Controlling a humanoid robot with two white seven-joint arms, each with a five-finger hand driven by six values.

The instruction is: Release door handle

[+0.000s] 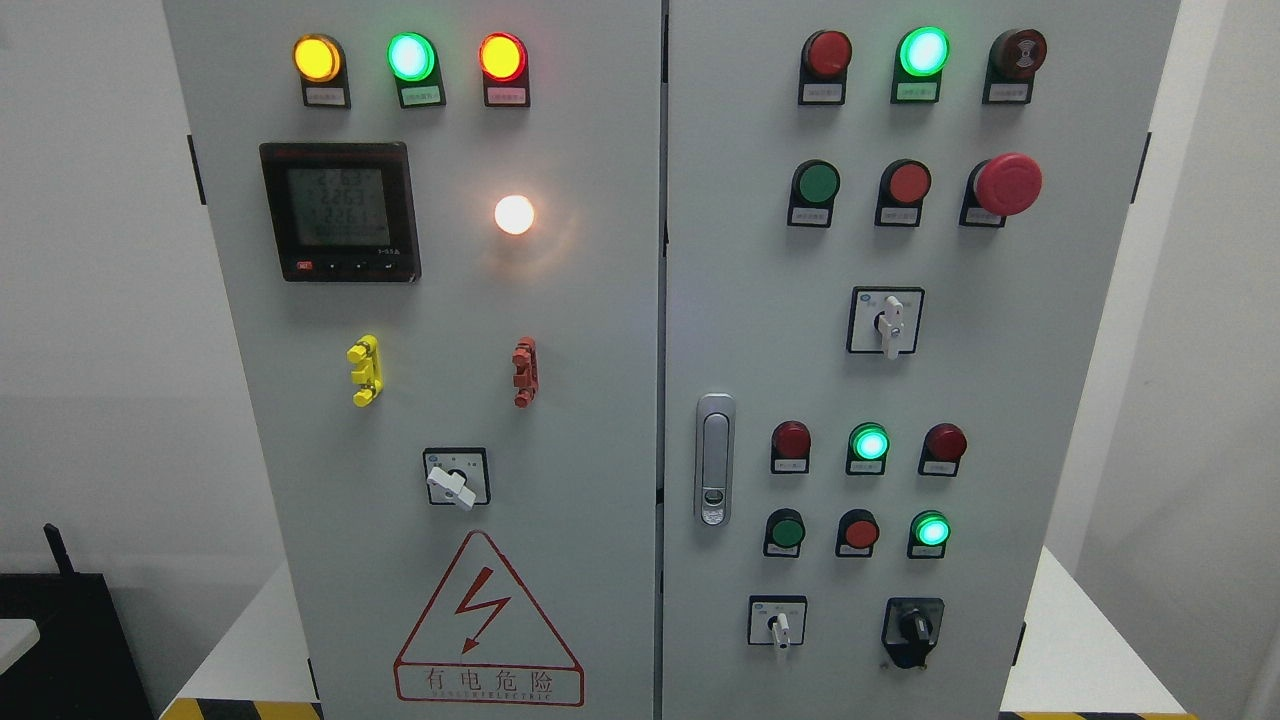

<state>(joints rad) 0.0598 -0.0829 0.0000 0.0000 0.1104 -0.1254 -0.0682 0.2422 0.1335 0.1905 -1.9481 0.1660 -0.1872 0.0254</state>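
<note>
A grey electrical cabinet fills the head view, with a left door [440, 300] and a right door [1000, 360], both closed. The silver door handle [714, 458] lies flush and upright on the right door's left edge, near the centre seam. Nothing touches it. Neither of my hands nor arms shows anywhere in this view.
Lit lamps, push buttons, a red emergency stop [1007, 184], rotary switches [886, 322] and a meter display [339, 210] cover the doors. A red lightning warning triangle [487, 620] sits low on the left door. Black equipment [60, 640] stands at the lower left. White walls flank the cabinet.
</note>
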